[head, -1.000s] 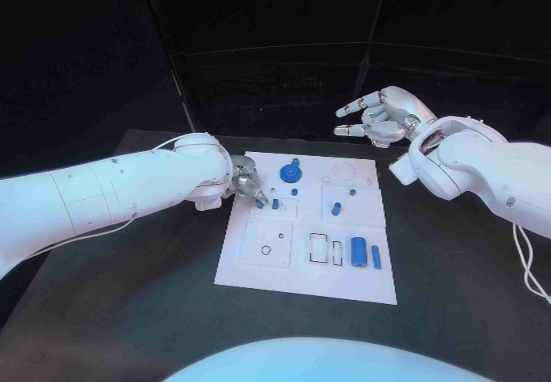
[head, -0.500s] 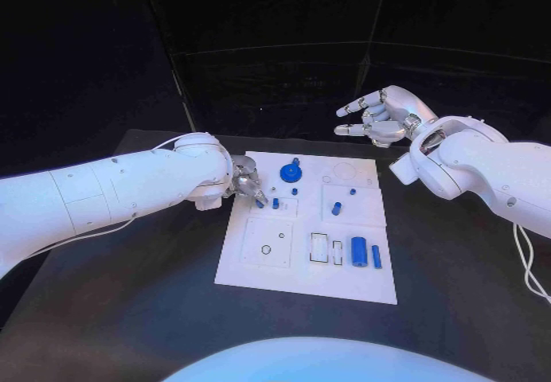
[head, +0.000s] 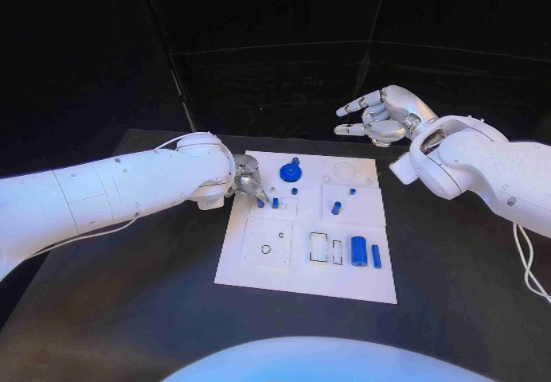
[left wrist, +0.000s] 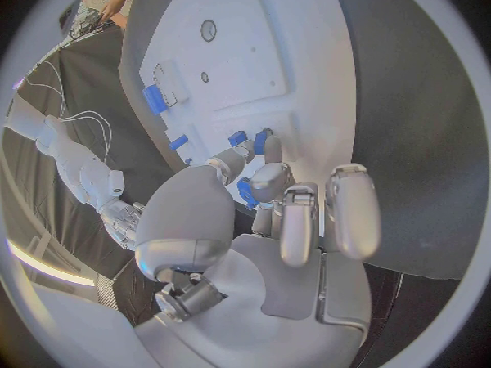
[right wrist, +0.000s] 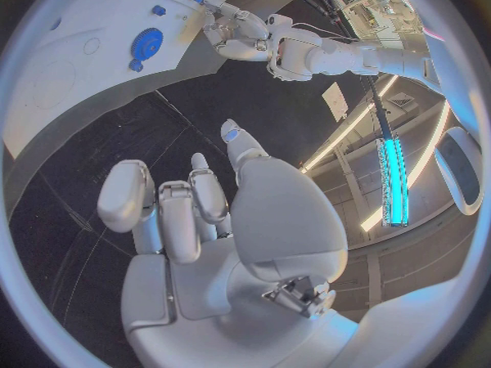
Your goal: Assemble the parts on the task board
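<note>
The white task board point(head: 308, 239) is seen at the frame's centre, with blue parts point(head: 359, 251) spread over it. At its upper left corner, a small blue peg point(head: 260, 203) is pinched by the left hand point(head: 246, 181). At upper right, the right hand point(head: 384, 111) is held above the table, fingers apart and empty.

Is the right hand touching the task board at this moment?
Apart. In the head view the right hand is raised beyond the far edge of the task board, with dark background between them; the right wrist view shows black table between its fingers and the board.
</note>
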Robot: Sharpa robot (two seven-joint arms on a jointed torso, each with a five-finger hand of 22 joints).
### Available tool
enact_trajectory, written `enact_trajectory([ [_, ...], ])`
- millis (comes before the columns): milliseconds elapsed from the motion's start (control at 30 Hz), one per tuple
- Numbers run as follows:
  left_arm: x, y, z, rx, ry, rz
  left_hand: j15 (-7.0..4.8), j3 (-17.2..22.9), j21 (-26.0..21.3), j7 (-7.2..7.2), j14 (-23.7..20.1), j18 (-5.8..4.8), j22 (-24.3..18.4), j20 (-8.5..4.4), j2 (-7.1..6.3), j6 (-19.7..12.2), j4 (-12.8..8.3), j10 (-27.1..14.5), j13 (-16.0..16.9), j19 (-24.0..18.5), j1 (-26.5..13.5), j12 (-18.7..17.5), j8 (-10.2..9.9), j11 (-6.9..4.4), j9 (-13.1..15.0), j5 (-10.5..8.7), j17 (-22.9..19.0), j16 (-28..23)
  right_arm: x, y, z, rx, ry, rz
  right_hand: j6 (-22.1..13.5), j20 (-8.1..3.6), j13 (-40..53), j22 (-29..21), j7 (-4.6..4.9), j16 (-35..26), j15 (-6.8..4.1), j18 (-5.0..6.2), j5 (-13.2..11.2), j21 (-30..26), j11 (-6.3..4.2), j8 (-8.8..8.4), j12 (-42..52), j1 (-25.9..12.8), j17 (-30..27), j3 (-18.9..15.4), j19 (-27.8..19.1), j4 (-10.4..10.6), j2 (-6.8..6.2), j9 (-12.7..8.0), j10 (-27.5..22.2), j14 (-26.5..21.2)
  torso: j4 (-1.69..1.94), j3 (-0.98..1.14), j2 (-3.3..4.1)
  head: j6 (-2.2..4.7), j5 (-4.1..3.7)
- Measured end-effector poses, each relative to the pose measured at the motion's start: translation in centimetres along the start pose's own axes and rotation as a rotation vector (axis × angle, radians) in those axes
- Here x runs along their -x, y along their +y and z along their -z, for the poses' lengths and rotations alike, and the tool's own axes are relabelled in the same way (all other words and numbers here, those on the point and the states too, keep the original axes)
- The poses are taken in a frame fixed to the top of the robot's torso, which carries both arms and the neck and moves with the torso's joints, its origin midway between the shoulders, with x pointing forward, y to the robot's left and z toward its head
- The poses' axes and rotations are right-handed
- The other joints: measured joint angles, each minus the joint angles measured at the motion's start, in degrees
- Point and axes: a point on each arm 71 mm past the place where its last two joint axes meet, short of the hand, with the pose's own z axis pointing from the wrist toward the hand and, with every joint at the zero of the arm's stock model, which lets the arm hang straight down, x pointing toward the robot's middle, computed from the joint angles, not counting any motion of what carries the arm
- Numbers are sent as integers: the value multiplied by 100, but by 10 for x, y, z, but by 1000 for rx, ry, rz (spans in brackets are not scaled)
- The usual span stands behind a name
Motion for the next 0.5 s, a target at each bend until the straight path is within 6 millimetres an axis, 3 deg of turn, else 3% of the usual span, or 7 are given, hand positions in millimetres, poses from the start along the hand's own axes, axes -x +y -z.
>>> enact_trajectory([
  [500, 0, 1, -1, 4, -4, -14, 0, 41, 77, 20, 0, 0, 101, 0, 0, 20, 39, 44, 99, 0, 0, 61, -38, 0, -13, 76, 0, 0, 0, 0, 0, 0, 0, 0, 0, 0, 0, 0, 0, 0, 0, 0, 0, 0, 0, 0, 0, 0, -1, -22, 0, 22, 0, 0, 0, 0, 0, -1, -2, -4, -19],
])
